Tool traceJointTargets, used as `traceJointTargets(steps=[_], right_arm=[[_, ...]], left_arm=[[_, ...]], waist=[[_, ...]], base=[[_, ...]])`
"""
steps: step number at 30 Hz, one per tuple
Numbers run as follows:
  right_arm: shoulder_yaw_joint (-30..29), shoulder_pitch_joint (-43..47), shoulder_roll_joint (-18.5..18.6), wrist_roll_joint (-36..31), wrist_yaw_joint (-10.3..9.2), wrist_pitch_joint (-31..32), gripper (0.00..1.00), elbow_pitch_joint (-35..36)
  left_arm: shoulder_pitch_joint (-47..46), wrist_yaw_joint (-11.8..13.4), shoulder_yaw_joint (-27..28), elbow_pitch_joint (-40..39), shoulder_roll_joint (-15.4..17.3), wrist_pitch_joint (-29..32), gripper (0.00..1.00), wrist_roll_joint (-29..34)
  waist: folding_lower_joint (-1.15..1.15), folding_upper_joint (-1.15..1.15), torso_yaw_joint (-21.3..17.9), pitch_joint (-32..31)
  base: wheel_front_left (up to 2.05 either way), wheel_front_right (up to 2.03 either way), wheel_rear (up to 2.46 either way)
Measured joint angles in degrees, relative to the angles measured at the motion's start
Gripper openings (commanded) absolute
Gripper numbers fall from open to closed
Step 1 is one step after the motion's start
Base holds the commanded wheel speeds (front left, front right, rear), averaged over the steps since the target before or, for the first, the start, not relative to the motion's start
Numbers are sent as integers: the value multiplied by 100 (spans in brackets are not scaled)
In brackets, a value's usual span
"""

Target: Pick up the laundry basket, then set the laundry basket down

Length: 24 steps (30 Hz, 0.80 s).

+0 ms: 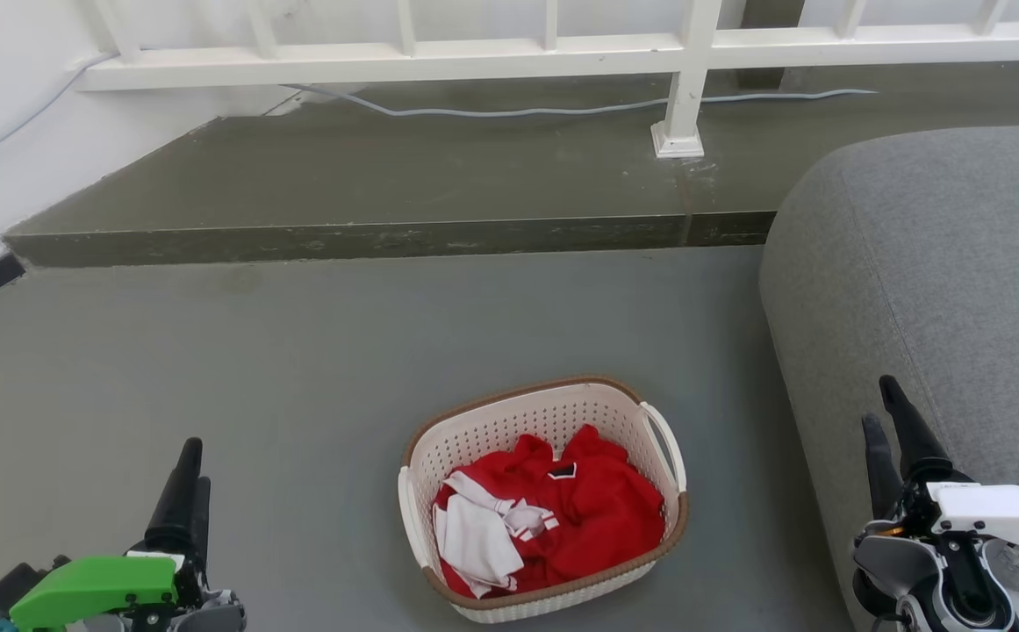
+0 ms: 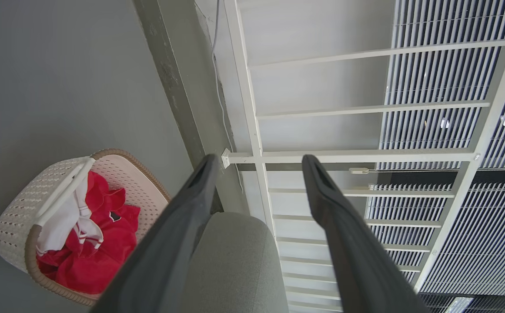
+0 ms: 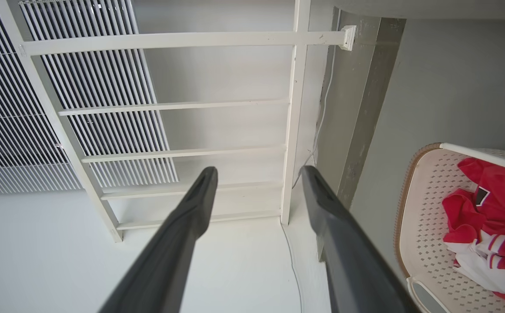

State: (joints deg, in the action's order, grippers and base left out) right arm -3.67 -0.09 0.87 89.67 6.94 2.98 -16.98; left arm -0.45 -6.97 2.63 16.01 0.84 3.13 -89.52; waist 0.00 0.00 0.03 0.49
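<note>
Laundry basket (image 1: 509,427) on open floor (image 1: 298,369), near sofa (image 1: 930,263) edge, untouched.

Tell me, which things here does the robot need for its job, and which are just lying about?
For the job: laundry basket, left gripper, right gripper (both open, not touching it).

Just lying about: red and white clothes in the basket, grey sofa, white railing, cable on the raised step.

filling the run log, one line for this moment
laundry basket: on floor, untouched | left gripper: open | right gripper: open
</note>
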Motion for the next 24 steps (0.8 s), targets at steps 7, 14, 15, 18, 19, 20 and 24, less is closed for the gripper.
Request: traceJointTargets(steps=[7,14,15,18,19,20,24], right_arm=[[211,-38,101,-316,1,-153,100,89],[460,-79,200,-722,1,-326,100,183],[494,-92,218,-791,1,-353,100,190],[602,-126,277,-1000,1,-405,100,222],[644,-138,296,-1065,1,-424,100,232],[687,-159,313,-1146,2,-444,100,238],[769,-189,344,-1419,2,-510,100,261]], left_arm=[[-5,0,-203,-152,74,-141,100,320],[-8,0,-443,-207,238,-320,100,835],[-9,0,-475,-209,247,-333,100,921],[-14,0,-571,-214,322,-402,100,1155],[-15,0,-604,-214,357,-426,100,1277],[-17,0,-628,-214,383,-445,100,1349],[-23,0,-694,-204,423,-520,100,1748]], waist=[[0,0,-7,15],[0,0,-12,28],[0,0,-11,29],[0,0,-10,31],[0,0,-8,32],[0,0,-7,33],[0,0,1,32]], base=[[0,0,0],[0,0,0],[0,0,0],[0,0,0],[0,0,0],[0,0,0],[0,0,0]])
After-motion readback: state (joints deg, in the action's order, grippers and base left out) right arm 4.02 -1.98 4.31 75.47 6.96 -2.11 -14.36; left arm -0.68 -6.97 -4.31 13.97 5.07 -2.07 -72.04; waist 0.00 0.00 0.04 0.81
